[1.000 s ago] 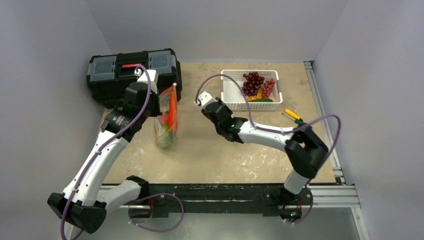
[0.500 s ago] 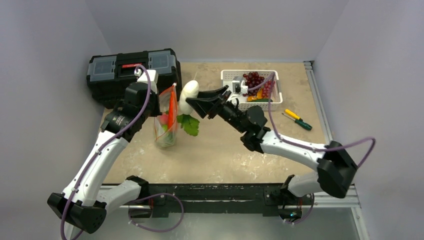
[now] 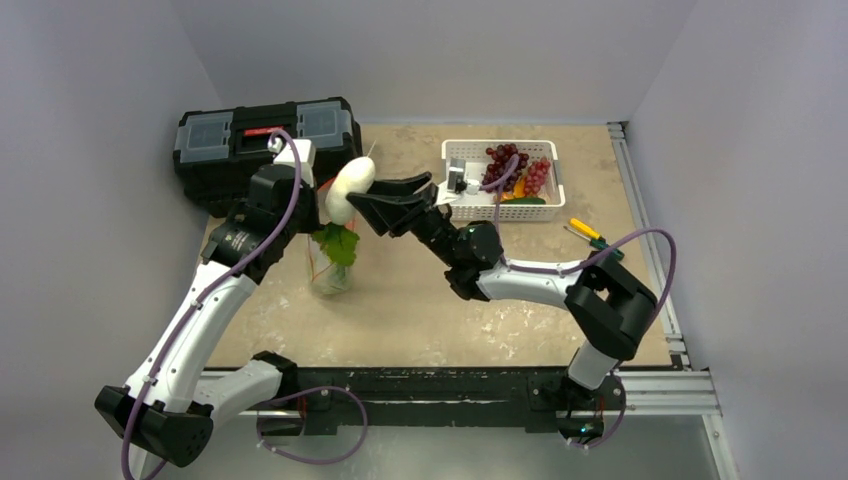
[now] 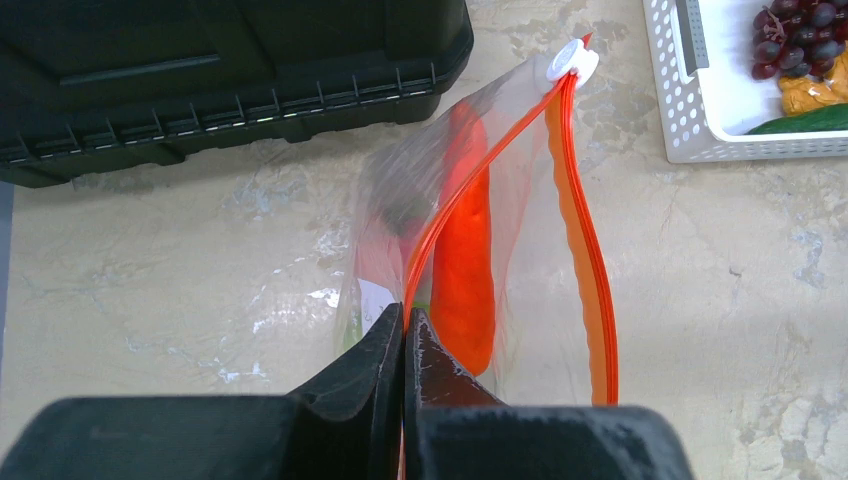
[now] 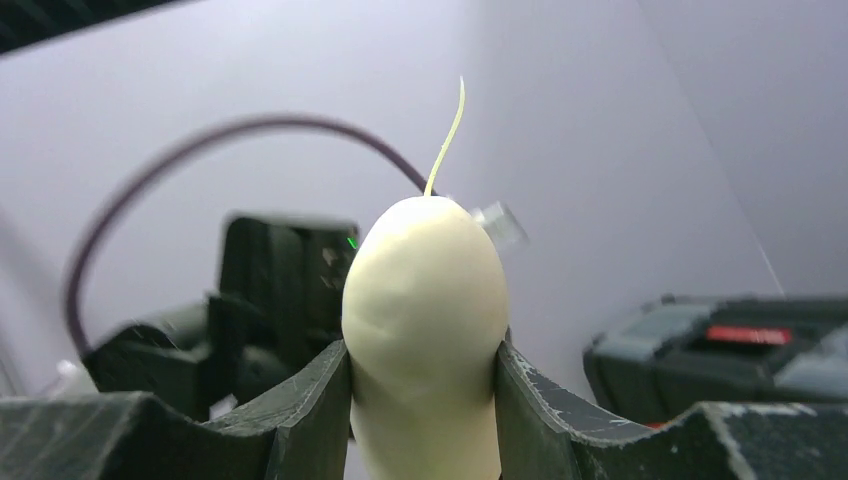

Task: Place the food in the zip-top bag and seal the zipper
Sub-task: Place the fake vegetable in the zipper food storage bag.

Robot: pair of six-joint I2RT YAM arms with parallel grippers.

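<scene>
above mottled beige table, smooth cream-white bulb with green leaves

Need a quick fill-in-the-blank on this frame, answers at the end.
The right pincer grips a ___ bulb with green leaves.
The left pincer is ___ on the zipper of the zip-top bag.
The carrot sits ___ the bag.
The grape bunches lie in the white slotted ___.
Missing words: white; shut; inside; basket.
</scene>
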